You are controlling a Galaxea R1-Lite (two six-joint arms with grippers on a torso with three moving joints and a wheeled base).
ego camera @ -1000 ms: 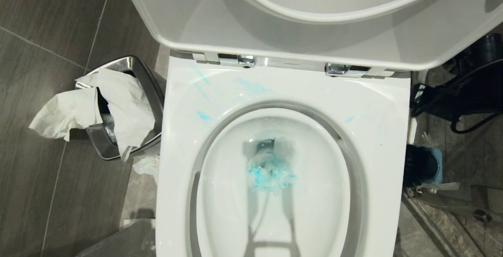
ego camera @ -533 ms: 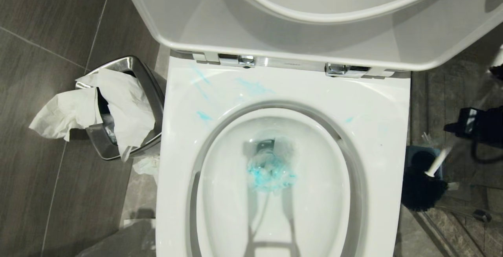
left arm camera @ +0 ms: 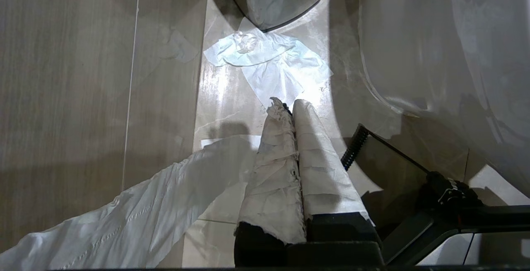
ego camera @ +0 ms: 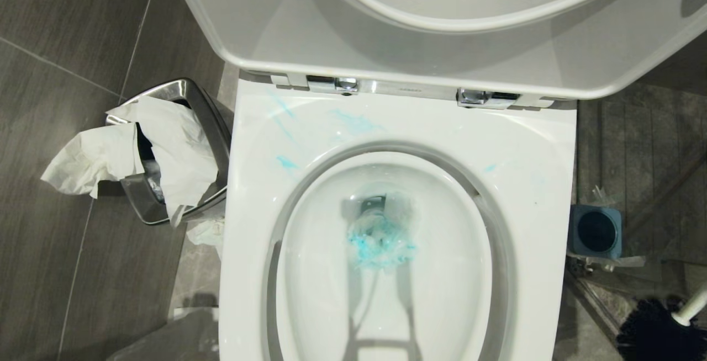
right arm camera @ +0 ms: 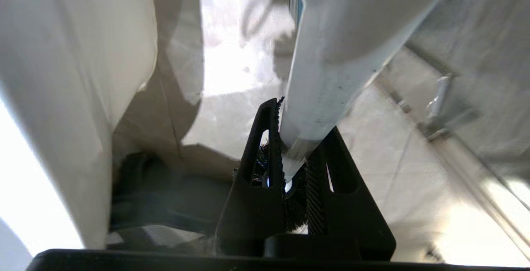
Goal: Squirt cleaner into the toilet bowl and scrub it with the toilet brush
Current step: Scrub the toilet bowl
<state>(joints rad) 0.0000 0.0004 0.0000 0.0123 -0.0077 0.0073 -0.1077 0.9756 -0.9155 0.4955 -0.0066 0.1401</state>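
Observation:
The white toilet bowl (ego camera: 519,151) stands with seat and lid raised. Turquoise cleaner (ego camera: 381,242) tints the wad in the water, and thin smears (ego camera: 356,123) mark the back rim. The toilet brush's black bristle head (ego camera: 654,330) hangs at the lower right beside the bowl, with a short piece of white handle (ego camera: 693,308) showing. In the right wrist view my right gripper (right arm camera: 299,117) is shut on the white handle (right arm camera: 327,76), bristles dark beyond its fingers. My left gripper (left arm camera: 290,105) is shut and holds nothing, parked low beside the toilet's base.
The square blue-grey brush holder (ego camera: 596,232) stands on the floor right of the bowl, with no brush in it. A steel waste bin (ego camera: 188,129) overflowing with white paper stands left of the bowl. Crumpled tissue (left arm camera: 269,61) lies on the tiles ahead of the left gripper.
The brush has come up out of its holder and swung toward the near right corner of the head view. The dark right arm has left that view.

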